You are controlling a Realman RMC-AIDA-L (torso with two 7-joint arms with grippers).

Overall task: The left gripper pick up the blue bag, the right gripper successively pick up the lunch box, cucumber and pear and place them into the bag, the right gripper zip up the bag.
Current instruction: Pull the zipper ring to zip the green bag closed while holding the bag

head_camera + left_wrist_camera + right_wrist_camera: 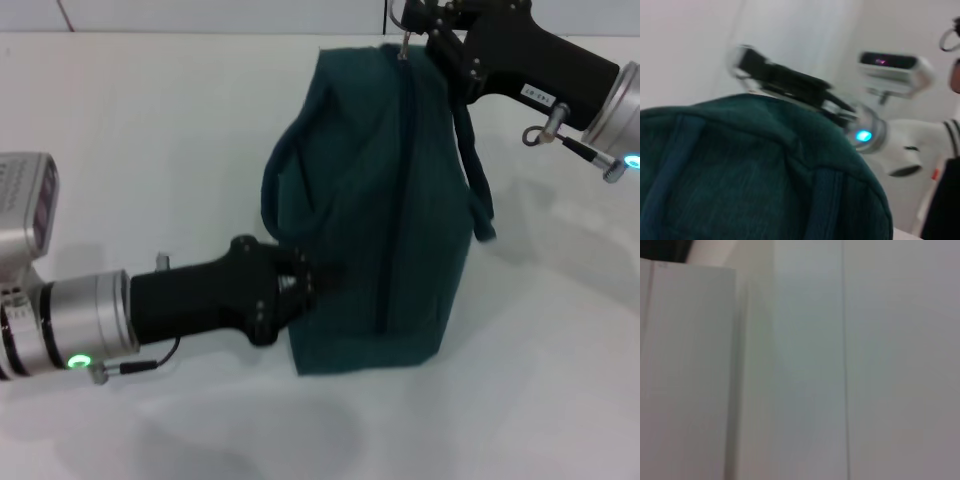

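The blue bag (385, 200) stands on the white table (150, 130), with its zip line running down the middle and a loop handle on each side. My left gripper (312, 280) is shut on the bag's fabric low on its left side. My right gripper (412, 35) is at the bag's far top end, shut on the small metal zip pull (404, 45). In the left wrist view the bag (750, 170) fills the lower part, with my right arm (790, 87) just beyond it. The lunch box, cucumber and pear are out of view.
The right wrist view shows only pale wall panels (790, 365). My right arm's white forearm and its wrist camera are behind the bag in the left wrist view.
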